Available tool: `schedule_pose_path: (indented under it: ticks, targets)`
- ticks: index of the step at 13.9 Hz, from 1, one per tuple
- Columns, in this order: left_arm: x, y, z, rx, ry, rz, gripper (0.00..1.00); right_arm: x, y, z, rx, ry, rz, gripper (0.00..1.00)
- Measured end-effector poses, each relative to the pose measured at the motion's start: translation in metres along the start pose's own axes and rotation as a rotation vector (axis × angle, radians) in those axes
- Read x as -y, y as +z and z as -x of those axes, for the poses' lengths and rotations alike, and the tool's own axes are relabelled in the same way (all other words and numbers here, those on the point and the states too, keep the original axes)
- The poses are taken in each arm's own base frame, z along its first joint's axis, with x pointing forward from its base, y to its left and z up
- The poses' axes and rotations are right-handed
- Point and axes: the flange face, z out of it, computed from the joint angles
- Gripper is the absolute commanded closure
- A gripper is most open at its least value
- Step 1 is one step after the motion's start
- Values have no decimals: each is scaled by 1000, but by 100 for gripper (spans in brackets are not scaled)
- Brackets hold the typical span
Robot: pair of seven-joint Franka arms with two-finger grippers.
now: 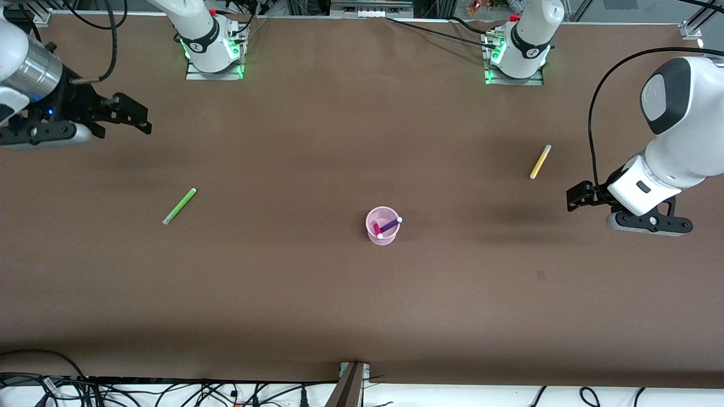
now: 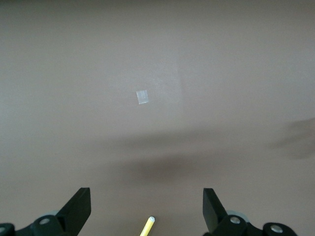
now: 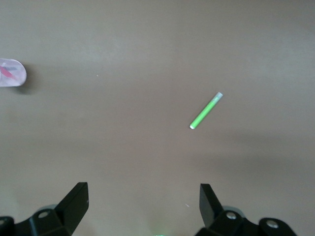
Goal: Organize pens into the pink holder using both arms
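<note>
The pink holder (image 1: 382,226) stands mid-table with the magenta pen (image 1: 376,229) and the dark purple pen (image 1: 390,225) leaning inside it. The lime green pen (image 1: 179,206) lies flat toward the right arm's end of the table; it also shows in the right wrist view (image 3: 206,110). The yellow pen (image 1: 540,161) lies toward the left arm's end; its tip shows in the left wrist view (image 2: 147,226). My right gripper (image 1: 136,117) is open and empty, up over the table's end. My left gripper (image 1: 580,196) is open and empty, over the table near the yellow pen.
A small pale tape square (image 2: 142,97) sits on the brown table (image 1: 317,294). The holder's edge shows in the right wrist view (image 3: 11,72). The arm bases (image 1: 214,45) (image 1: 517,53) stand along the table's edge farthest from the camera.
</note>
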Motion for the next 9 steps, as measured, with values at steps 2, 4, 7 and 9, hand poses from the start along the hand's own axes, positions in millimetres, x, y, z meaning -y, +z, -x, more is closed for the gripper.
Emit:
schedule_pose_path:
  ticks: [2,4,7,9]
  targets:
    - [0,0,0,0,0,0,0,-1,0,3,-1,-7,19,0]
    - [0,0,0,-1,0,0,0,-2,2,2,3,-11,33,0]
    - [0,-1,-1,-2,0,0,0,-7,5,-1,3,-9,58,0]
    - [0,-1,-1,-3,0,0,0,-8,4,-4,3,-8,64,0]
